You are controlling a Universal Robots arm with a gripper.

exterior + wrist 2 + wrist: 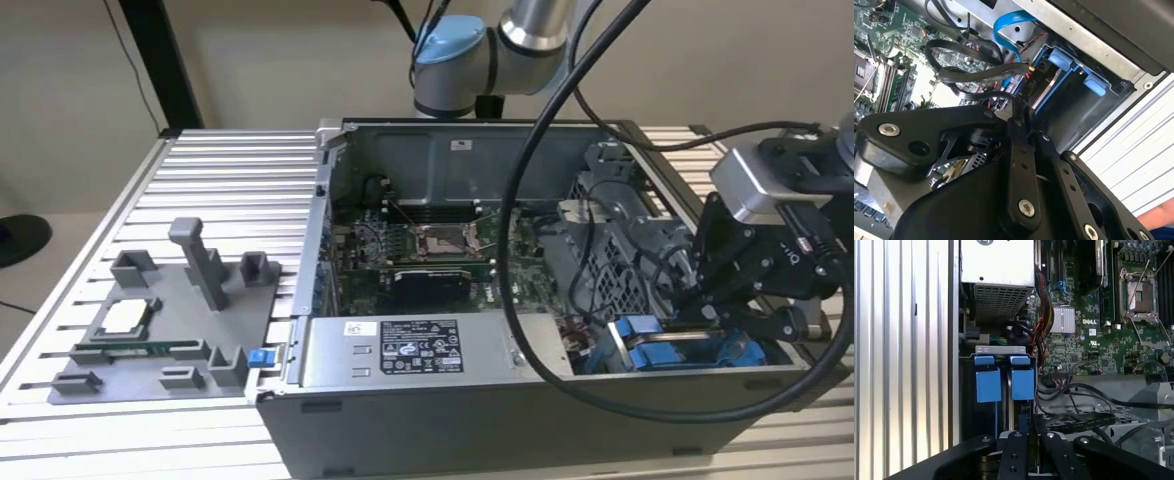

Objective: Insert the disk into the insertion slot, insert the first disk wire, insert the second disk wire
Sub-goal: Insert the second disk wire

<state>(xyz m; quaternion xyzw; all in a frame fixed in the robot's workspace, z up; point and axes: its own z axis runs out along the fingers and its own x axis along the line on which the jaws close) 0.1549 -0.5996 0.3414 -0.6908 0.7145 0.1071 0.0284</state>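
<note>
Black pincer (1021, 112) linkage across the lower frame in both wrist views, nearest the lens. In the second wrist view, fingertips pressed together on a black wire connector (1030, 70) at mid frame, against the end of the disk (1046, 87).

Disk already seated in the insertion slot (687, 352), lower right of the exterior view, at the case corner beside the grey power-supply box (407, 350). Blue carrier tabs (1004, 382) at centre of the first wrist view, standing side by side.

Step in hand, by judgement: first disk wire going in, disk step done. Whether the connector is fully home cannot be told. Next move calls for a straight push along the connector's axis, kept square to the socket, with the loose black cable bundle (974, 75) kept clear of the fingers.

Differences between views:
- Second wrist view: connector and fingertips meeting the disk end; a blue flat cable (1009, 30) looping at upper centre, free end hidden.
- First wrist view: tabs head-on, green motherboard (1094, 325) at upper right, ribbed desk (899, 350) at left; contact point hidden behind the linkage.
- Exterior view: whole open case, gripper reaching in from the right edge, grey parts fixture (167, 330) at left on the desk.
</note>
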